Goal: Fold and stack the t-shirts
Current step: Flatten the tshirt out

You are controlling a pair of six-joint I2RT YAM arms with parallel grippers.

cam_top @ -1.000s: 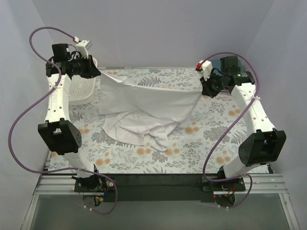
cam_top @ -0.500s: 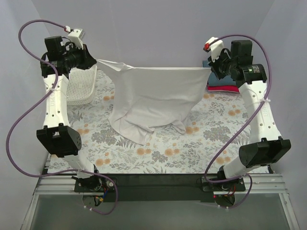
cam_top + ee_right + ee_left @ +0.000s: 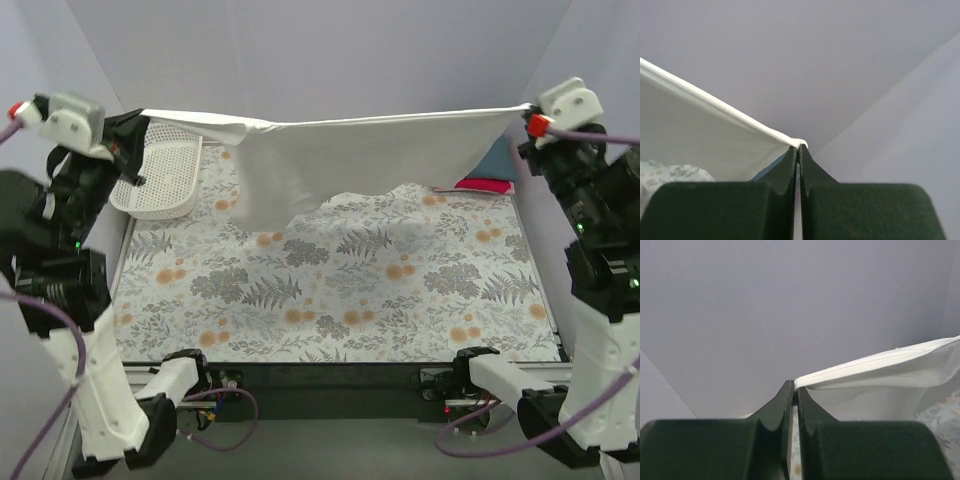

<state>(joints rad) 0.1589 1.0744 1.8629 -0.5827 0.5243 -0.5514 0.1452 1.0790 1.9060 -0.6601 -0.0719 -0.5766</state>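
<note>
Pinching one white t-shirt (image 3: 370, 150) taut — left claw (image 3: 793, 386), right claw (image 3: 799, 146); two folded shirts (image 3: 488, 186).

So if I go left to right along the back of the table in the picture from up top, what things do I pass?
white mesh basket → white t-shirt, hanging in the air → folded teal and red shirts

One white t-shirt (image 3: 370, 150); one teal shirt (image 3: 497, 159); one red shirt (image 3: 490, 185); one basket (image 3: 160, 182); one floral cloth (image 3: 330, 285).
</note>
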